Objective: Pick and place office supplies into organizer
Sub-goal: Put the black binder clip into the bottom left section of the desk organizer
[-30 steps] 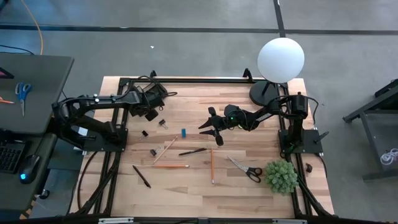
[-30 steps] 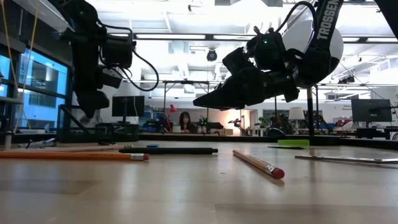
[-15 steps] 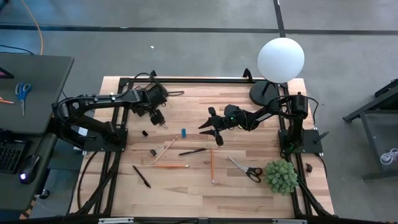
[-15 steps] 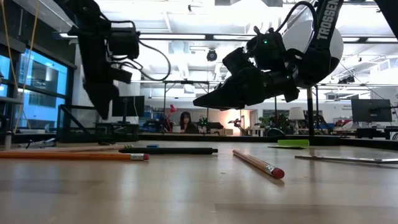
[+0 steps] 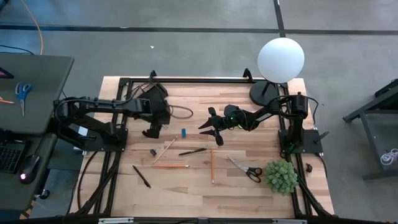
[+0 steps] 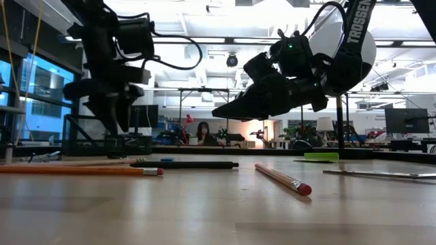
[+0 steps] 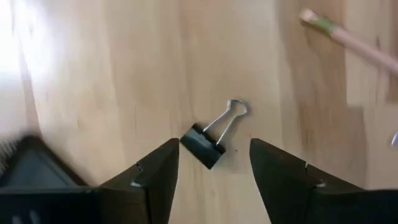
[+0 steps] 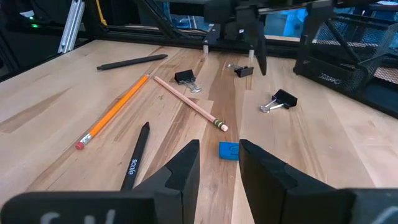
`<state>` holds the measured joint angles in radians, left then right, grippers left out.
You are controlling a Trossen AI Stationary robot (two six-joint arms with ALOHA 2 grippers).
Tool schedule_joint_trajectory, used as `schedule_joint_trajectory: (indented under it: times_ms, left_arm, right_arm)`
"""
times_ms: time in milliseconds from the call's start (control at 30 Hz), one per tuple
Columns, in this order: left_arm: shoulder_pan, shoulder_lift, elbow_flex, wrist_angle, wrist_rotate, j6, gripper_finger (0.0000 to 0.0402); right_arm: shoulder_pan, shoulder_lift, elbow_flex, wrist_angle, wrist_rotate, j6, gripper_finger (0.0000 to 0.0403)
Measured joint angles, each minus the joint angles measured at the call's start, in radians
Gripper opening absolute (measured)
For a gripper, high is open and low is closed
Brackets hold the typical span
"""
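A small black binder clip (image 7: 204,145) with its wire loops lies flat on the wooden surface (image 5: 186,186), directly under the left claw (image 7: 214,171), whose two dark fingers stand apart on either side of it without touching it. In the high view this claw (image 5: 151,132) hangs over the left part of the surface, pointing down. Near it lie another binder clip (image 8: 185,78), a third clip (image 8: 281,99), a wooden pencil (image 8: 189,103) and an orange pencil (image 8: 115,111). A blue eraser (image 8: 229,150) lies just ahead of the right claw (image 8: 219,163), whose fingers are also apart and hold nothing; that claw (image 5: 209,129) hovers above the middle of the surface. Beside the eraser lies a black pen (image 8: 137,155), and another pen (image 8: 132,61) lies farther off. Black-handled scissors (image 5: 244,168) lie near the right edge, close to a green bushy plant (image 5: 281,176). A mesh organizer (image 8: 339,68) stands on the far left corner of the surface. A white globe lamp (image 5: 280,59) stands at the far right corner.
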<state>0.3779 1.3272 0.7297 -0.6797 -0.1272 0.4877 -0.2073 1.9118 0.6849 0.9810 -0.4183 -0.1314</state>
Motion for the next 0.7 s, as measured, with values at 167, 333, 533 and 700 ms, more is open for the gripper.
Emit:
schedule_joint_trajectory:
  times_ms: [167,333,533,700]
  left_arm:
    - [-0.061,0.018,-0.005,0.061,-0.142,0.113,0.021]
    - [-0.064,0.089,-0.006,0.034,-0.145,0.168,0.0258]
    - [-0.064,0.164,-0.006,0.022,-0.154,0.277,0.0306]
    - [-0.064,0.195,-0.007,0.025,-0.156,0.356,0.0298]
  right_arm:
    - [0.0,0.0,0.0,-0.001,0.0,0.0,0.0103]
    - [0.001,0.0,0.0,-0.002,-0.001,0.0,0.0103]
    - [0.001,0.0,0.0,-0.007,-0.024,0.0,0.0103]
    - [0.001,0.0,0.0,-0.007,-0.029,0.001,0.0103]
